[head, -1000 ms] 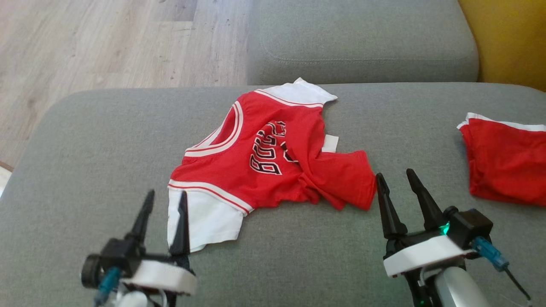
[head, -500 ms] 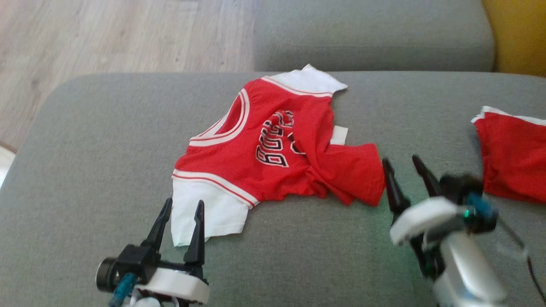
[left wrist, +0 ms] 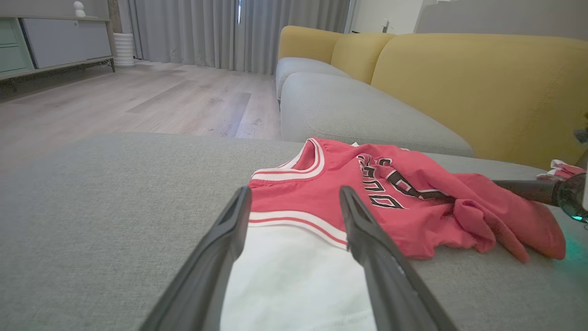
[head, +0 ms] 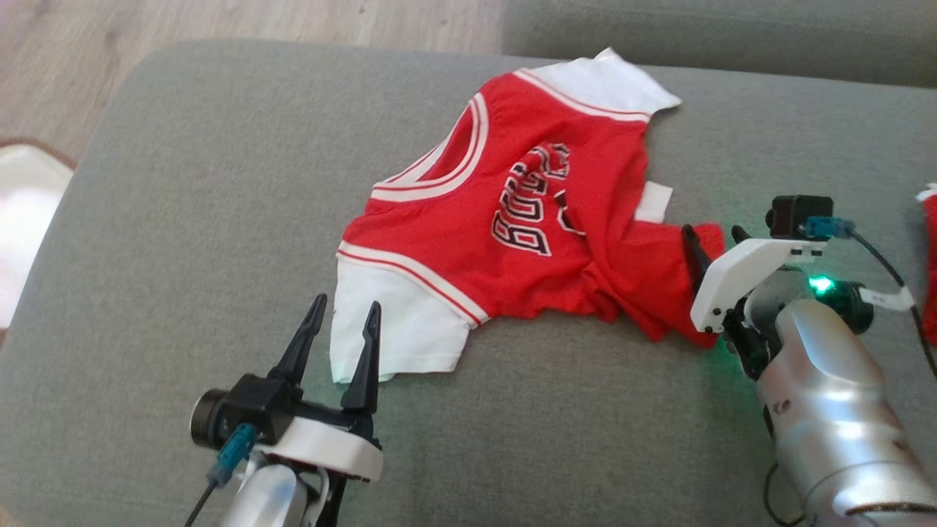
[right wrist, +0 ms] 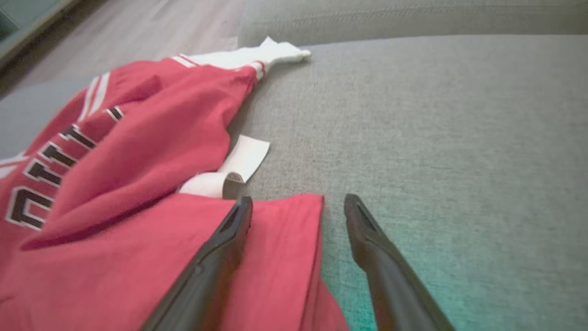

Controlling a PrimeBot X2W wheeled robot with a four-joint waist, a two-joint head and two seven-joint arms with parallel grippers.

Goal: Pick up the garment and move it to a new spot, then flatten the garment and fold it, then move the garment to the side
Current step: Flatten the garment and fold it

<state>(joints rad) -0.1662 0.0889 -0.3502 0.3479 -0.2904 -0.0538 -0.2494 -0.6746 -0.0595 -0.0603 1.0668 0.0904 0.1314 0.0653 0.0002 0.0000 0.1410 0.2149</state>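
Since the earlier frames our head has tipped and turned, so the whole scene sits further right in the head view. Beyond that, the right gripper (head: 710, 230) has gone forward and now reaches the garment (head: 527, 219), where before it stood just short, and the left gripper (head: 348, 302) has closed in on the near white sleeve (head: 410, 329). The garment itself lies as it did, mid-way along the grey cushion (head: 183, 219), lettering up, crumpled toward our right. Its collar-to-hem axis runs across us, collar to our left and bunched red hem (head: 651, 293) to our right, with one sleeve near us and one far. So each arm has its own end: the left is nearer the sleeve, the right nearer the hem. Both grippers are spread wide and hold nothing. In the left wrist view the fingers stand either side of the sleeve's white cloth, low over it; whether they touch it we cannot tell. In the right wrist view the hem's edge runs between the fingers, one over red cloth, the other over bare cushion, with a white label (right wrist: 245, 158) just ahead. We judge the pick-up not yet begun: the next move calls for the right gripper alone to pinch the hem and draw it out to our right, and a thin grip at the bunched hem could leave it twisted.
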